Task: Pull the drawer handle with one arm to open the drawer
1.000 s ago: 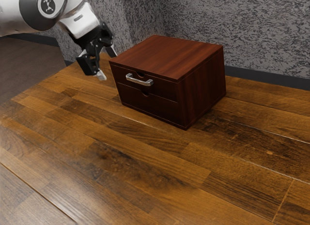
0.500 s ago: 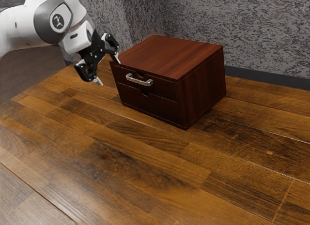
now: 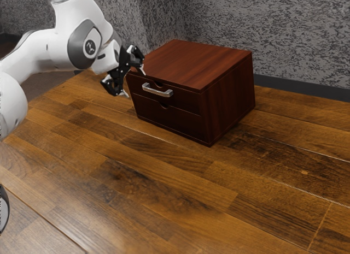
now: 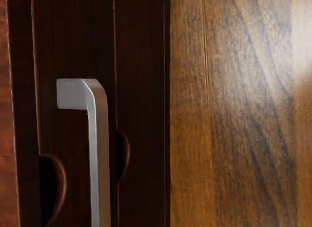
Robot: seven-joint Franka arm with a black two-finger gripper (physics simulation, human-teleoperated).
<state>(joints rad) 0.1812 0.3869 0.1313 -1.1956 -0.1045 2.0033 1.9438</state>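
Note:
A dark reddish wooden cabinet (image 3: 191, 63) with two drawers stands on the table. Its top drawer (image 3: 164, 93) sits flush with the front and carries a silver bar handle (image 3: 157, 90). My black gripper (image 3: 127, 72) hovers off the cabinet's front corner, on the exterior view's left of the handle, pointing toward the drawer front. Its fingers are open and hold nothing. In the wrist view the handle (image 4: 95, 149) appears close up against the dark drawer front (image 4: 73, 51), with one end of the bar and its bend visible.
The cabinet rests on a wide plank tabletop (image 3: 164, 188) that stretches toward the viewer. A grey textured wall (image 3: 284, 30) runs behind the cabinet. The lower drawer (image 3: 169, 117) has a finger notch and no bar handle.
My arm has swung down and toward the cabinet. The hand has turned from pointing down at the table to pointing at the drawer front, nearer the handle. The drawer has not moved.

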